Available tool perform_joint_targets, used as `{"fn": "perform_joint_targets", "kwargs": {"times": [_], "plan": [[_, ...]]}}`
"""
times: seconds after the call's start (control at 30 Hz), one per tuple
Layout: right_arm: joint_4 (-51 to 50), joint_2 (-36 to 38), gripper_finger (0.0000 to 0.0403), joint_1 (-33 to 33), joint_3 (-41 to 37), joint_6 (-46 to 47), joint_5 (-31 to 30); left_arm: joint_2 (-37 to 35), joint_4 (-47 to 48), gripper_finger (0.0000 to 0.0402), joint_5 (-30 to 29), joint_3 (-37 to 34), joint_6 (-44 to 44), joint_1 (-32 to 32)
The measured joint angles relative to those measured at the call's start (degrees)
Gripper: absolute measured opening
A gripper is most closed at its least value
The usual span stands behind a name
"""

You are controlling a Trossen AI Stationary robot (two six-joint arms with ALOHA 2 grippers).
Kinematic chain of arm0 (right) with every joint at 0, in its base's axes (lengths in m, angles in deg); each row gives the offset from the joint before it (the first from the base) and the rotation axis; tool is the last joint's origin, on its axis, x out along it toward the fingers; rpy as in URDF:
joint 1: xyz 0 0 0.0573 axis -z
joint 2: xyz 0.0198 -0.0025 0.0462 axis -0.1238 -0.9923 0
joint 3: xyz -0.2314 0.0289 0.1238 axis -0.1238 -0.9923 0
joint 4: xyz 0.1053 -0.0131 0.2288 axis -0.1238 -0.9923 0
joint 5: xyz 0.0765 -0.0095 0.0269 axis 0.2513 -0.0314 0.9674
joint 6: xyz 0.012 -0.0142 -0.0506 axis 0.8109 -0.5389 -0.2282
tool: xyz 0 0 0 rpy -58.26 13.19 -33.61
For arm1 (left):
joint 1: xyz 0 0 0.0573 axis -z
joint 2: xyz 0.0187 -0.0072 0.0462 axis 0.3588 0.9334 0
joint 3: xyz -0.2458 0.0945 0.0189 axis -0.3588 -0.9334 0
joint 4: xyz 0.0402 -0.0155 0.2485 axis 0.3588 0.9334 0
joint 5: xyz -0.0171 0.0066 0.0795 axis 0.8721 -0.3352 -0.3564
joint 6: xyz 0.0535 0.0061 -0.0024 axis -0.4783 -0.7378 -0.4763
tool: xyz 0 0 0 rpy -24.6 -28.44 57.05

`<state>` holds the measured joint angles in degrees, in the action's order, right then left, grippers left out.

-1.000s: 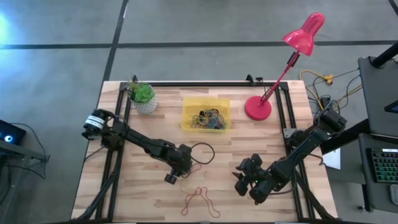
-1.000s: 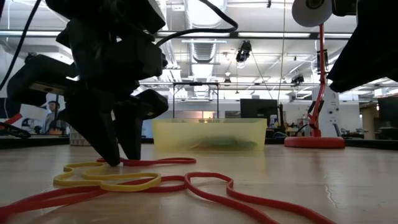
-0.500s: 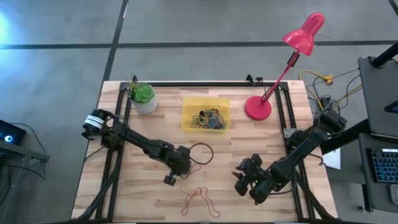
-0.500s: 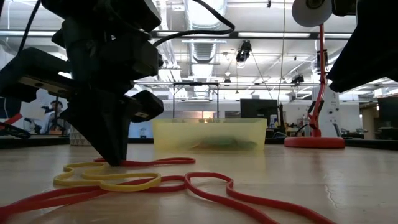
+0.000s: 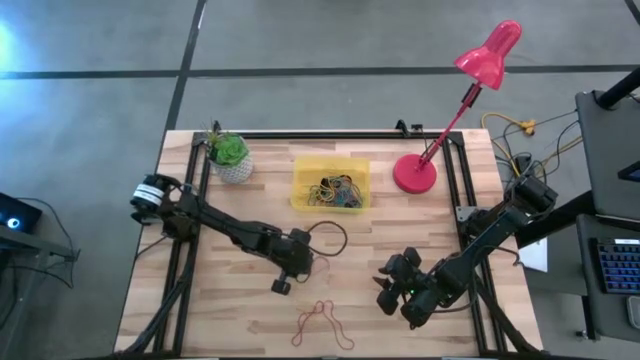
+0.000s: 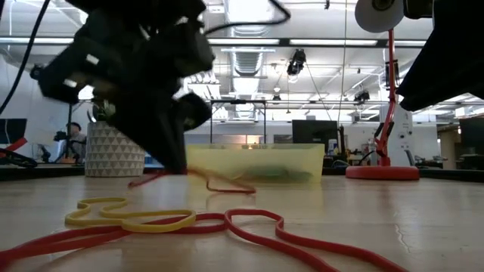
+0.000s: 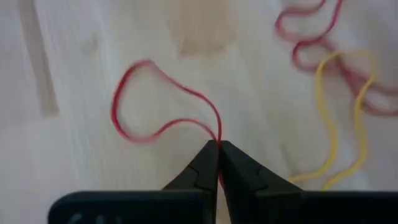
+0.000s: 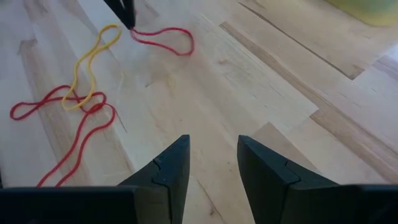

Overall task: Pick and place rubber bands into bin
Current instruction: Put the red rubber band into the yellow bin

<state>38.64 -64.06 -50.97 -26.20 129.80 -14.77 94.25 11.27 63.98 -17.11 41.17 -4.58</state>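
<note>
Nearest us a long red band (image 6: 249, 234) and a yellow band (image 6: 128, 215) lie tangled on the table (image 5: 400, 225), and just past them we see the left gripper (image 7: 217, 149) pinching a thin red rubber band (image 7: 158, 106) (fingertips pressed tight together), lifted off the wood. The right gripper (image 8: 211, 155) hangs nearby with its fingers spread, holding nothing. Beyond sits the yellow bin (image 5: 331, 182), a heap of rubber bands (image 5: 335, 191) inside.

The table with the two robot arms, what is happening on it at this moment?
The left gripper is shut on a thin red rubber band and holds it just above the wooden table. One yellow band and long red bands lie loose on the wood. The translucent yellow plastic bin already holds many bands. The right gripper waits open.
</note>
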Motion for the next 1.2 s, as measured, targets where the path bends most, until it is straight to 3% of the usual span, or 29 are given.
{"fn": "perform_joint_targets", "kwargs": {"times": [0.53,0.9,1.2], "plan": [[1.22,0.0,0.0123,0.0,0.0,-0.13,0.32,-2.0,-0.93,0.0,-0.62,0.21,-0.61,-3.52],[1.17,0.0,0.0123,0.0,0.0,-1.59,0.44,-9.84,-5.18,0.0,-2.01,0.4,-1.61,-9.28],[0.81,0.0,0.0123,0.0,0.0,-2.16,-0.02,-13.15,-5.04,0.0,-3.64,4.87,-5.56,-15.21]]}}
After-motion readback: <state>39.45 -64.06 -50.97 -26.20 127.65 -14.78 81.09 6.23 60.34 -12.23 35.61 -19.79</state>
